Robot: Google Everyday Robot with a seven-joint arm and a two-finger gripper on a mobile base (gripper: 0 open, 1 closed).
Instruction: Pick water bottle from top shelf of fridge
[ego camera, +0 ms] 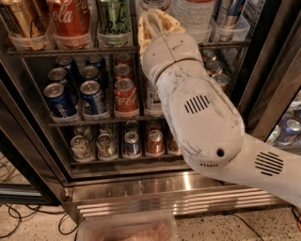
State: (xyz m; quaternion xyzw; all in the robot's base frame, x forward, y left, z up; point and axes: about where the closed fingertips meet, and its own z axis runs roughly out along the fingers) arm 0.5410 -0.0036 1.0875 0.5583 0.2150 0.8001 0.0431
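The fridge (141, 188) stands open in front of me, with wire racks of drinks. My gripper (154, 22) is up at the top shelf (70, 50), between a green can (114, 21) and the wider clear ribbed bottle (193, 14). My white arm (202, 117) runs down from it to the lower right. The water bottle is mostly hidden behind the gripper and cut off by the top edge. Only a clear bit (156, 4) shows just above the gripper, and a bit of the label is visible.
A red cola can (70, 21) and a gold can (21, 23) stand in clear trays on the top shelf. Short soda cans (91, 96) fill the middle rack and smaller cans (131, 143) the lower one. The steel base grille (164, 200) is below. A clear bin (127, 230) sits at the bottom edge.
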